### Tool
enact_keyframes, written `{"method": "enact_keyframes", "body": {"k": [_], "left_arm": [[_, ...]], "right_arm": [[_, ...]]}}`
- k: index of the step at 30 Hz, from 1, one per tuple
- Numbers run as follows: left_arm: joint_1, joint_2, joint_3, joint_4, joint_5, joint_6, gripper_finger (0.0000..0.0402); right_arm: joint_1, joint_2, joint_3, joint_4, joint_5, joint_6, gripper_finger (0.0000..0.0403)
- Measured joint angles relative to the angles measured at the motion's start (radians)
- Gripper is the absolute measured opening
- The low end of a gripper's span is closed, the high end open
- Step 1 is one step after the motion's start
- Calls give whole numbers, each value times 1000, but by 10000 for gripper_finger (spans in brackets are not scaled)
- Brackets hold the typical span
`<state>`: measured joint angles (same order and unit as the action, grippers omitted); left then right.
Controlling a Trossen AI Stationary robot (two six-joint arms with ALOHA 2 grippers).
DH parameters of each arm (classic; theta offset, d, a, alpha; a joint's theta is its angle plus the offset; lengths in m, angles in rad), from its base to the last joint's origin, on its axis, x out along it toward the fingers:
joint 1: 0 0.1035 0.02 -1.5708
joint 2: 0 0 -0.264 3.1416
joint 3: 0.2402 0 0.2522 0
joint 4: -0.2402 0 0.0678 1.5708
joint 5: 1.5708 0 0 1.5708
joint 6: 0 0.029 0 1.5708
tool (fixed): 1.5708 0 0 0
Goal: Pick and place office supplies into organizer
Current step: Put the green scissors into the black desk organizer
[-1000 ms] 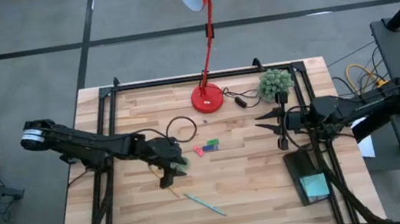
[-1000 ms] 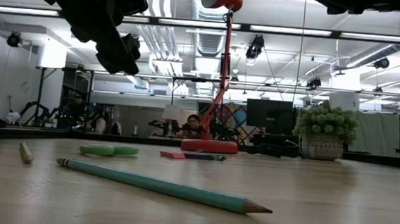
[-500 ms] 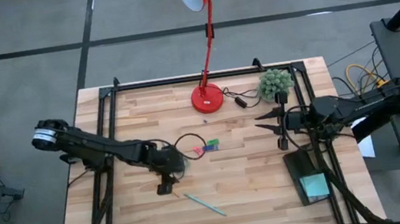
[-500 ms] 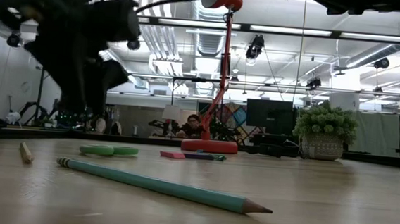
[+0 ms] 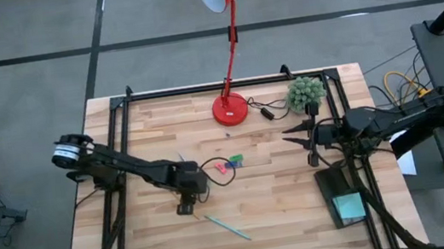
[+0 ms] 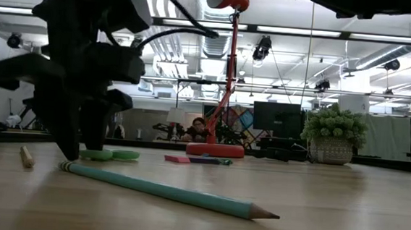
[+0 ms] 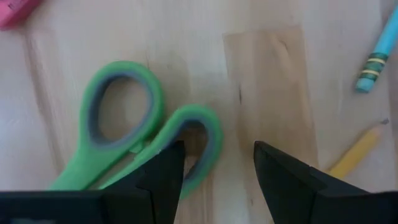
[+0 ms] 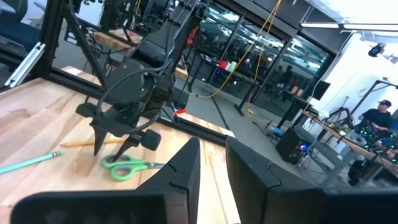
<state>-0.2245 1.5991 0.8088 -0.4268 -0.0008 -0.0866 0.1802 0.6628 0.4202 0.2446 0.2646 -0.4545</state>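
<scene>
The left tool, fingers spread and empty, hangs low over the green-handled scissors, one handle loop just beside a fingertip. The right tool waits beside the organizer, apparently nearly closed and empty. Closing off-centre could push the scissors along the bench.

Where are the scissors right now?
High view: scissors lie left of table centre, directly under the open left gripper, beside the pencil.
</scene>
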Motion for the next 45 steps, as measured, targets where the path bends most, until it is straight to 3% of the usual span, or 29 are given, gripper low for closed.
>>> {"method": "enact_keyframes", "body": {"k": [13, 19, 29, 37, 41, 45], "left_arm": [[-2, 28, 1, 15, -58, 75, 170], [-2, 83, -11, 46, -110, 94, 119], [0, 160, 5, 60, -89, 95, 24], [1, 45, 6, 60, -83, 94, 11], [3, -25, 12, 58, -98, 94, 11], [3, -106, 22, 163, -103, 94, 11]], "right_arm": [[0, -1, 0, -6, 0, -2, 68], [0, -1, 0, -5, 0, 0, 64], [0, -1, 0, -3, -1, 2, 63], [0, -1, 1, 14, -1, 38, 63], [0, -1, 41, 25, -2, 151, 63], [7, -1, 66, 10, -9, 303, 63]]}}
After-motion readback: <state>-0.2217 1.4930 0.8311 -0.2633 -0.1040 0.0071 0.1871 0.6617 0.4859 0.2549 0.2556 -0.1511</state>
